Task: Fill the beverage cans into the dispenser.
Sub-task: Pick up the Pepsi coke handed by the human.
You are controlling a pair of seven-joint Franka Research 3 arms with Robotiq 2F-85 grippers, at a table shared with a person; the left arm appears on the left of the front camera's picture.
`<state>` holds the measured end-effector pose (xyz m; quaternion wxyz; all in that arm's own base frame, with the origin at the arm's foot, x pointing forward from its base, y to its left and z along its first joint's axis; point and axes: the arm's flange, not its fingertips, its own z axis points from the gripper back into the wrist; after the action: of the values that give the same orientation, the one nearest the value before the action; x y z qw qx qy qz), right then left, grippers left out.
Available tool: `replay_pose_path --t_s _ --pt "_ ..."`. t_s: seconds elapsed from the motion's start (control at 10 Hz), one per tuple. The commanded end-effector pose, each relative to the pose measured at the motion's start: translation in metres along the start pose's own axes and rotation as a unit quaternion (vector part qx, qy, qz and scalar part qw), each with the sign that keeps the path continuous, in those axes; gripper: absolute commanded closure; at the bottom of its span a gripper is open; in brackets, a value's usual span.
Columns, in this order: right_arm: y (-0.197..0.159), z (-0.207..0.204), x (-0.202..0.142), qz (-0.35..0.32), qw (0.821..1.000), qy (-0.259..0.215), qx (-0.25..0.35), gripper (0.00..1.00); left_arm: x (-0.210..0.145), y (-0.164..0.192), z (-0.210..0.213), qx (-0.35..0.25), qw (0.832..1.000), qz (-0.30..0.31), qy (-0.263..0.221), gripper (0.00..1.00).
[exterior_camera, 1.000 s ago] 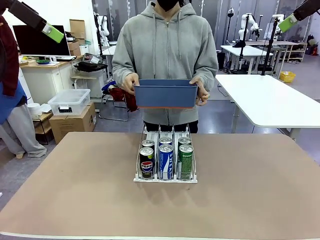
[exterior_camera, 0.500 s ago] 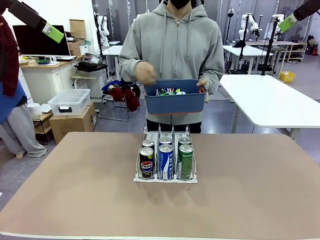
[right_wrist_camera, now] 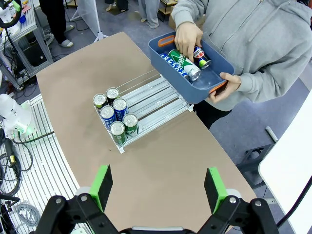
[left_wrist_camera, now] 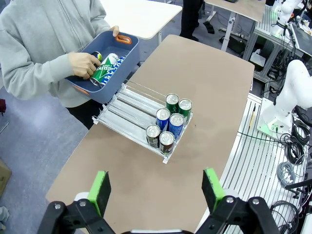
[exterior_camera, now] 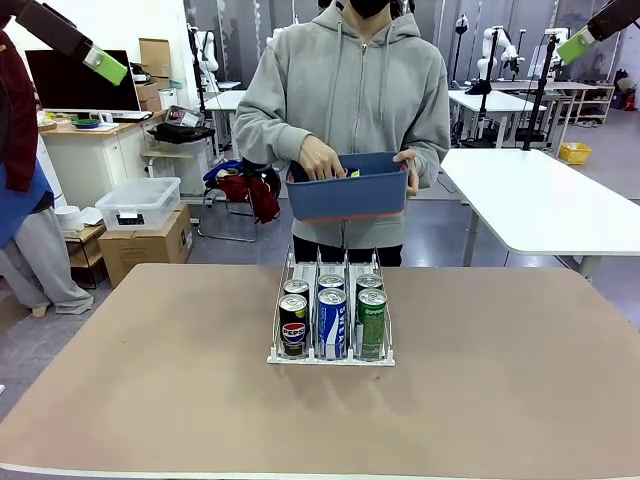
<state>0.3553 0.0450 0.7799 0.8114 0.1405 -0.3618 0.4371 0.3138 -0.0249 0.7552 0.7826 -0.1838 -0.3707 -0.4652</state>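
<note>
Left hand and right hand stood apart, empty. Cans in bin judged stiff, smooth, thin-walled; grip mid-body, across the width, lightly

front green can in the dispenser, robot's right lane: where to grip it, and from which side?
Likely the upper body of the front green can, just under its silver top, coming straight down. It stands upright in the dispenser. The blue can and wire dividers crowd its lower sides, and a second green can stands behind it.
</note>
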Motion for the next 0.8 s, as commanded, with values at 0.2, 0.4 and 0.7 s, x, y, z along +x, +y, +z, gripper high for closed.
replay_pose_path --t_s 0.2,0.4,0.7 --pt "-0.0008 -0.0006 -0.0004 0.0 1.0 -0.002 0.005 0.0 -0.0005 -0.0007 -0.001 -0.007 1.0 0.0 -0.003 0.0" --pt "-0.0008 -0.0006 -0.0004 0.0 1.0 -0.002 0.005 0.0 -0.0005 -0.0007 -0.001 -0.007 1.0 0.0 -0.003 0.0" --pt "-0.0008 -0.0006 -0.0004 0.0 1.0 -0.002 0.005 0.0 -0.0005 -0.0007 -0.001 -0.007 1.0 0.0 -0.003 0.0"
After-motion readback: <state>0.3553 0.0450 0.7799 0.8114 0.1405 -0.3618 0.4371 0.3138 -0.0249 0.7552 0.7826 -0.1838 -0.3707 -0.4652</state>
